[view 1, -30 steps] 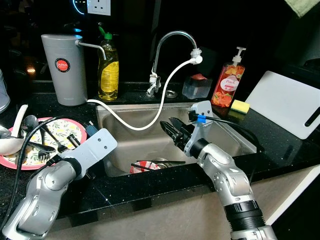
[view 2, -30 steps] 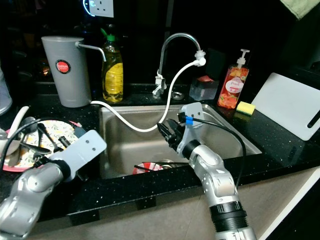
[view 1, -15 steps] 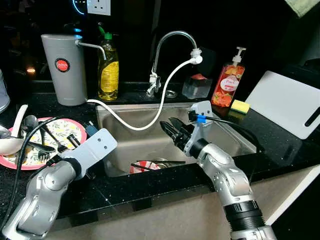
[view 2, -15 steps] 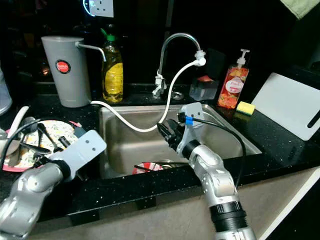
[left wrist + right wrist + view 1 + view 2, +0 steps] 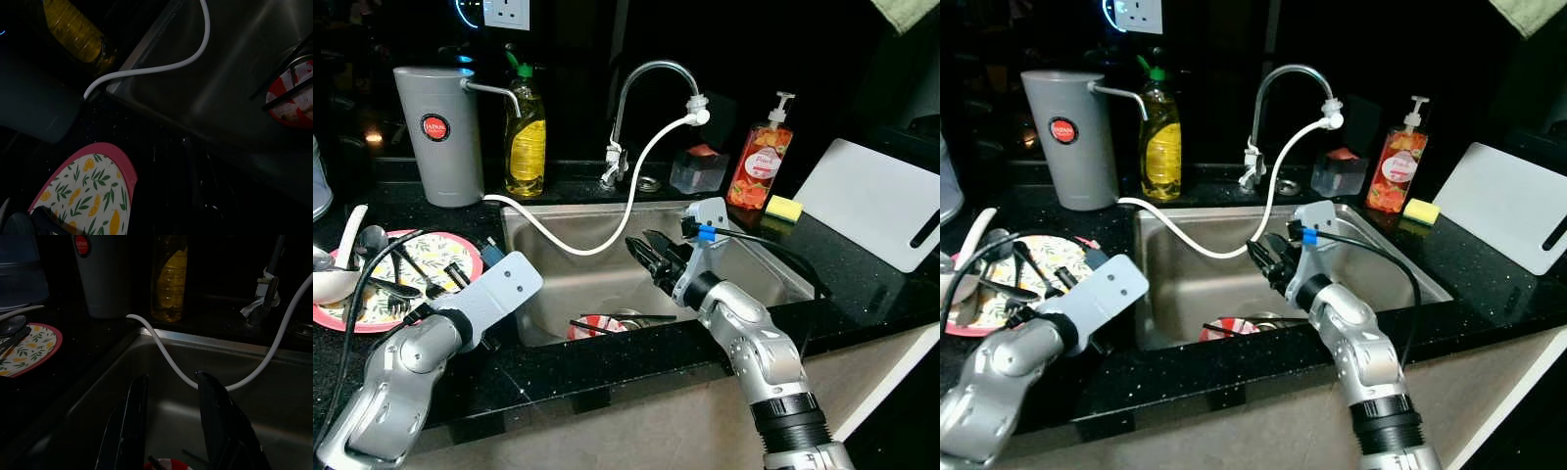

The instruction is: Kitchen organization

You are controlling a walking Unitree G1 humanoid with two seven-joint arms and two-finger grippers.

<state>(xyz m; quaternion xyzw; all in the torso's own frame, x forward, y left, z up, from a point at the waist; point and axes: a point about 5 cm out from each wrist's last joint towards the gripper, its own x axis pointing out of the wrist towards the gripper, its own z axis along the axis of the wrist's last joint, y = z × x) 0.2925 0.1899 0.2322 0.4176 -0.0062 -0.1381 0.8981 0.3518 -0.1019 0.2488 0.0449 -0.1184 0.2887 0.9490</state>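
A pink-rimmed floral plate (image 5: 450, 253) lies on the black counter left of the sink, carrying spoons, a fork and a white ladle (image 5: 337, 264). My left gripper (image 5: 460, 282) hovers at that plate's right edge, largely hidden behind its silver wrist. Inside the steel sink (image 5: 563, 279) sits a red bowl (image 5: 595, 327) with black chopsticks (image 5: 631, 318) lying across it. My right gripper (image 5: 646, 257) hangs open over the middle of the sink, above the bowl, with nothing between its fingers (image 5: 217, 421).
A white hose (image 5: 607, 230) runs from the faucet (image 5: 646, 78) across the sink to a grey water dispenser (image 5: 438, 132). Yellow dish soap (image 5: 526, 132) stands behind. A pump bottle (image 5: 760, 166), a sponge (image 5: 783, 209) and a white cutting board (image 5: 871, 211) are on the right.
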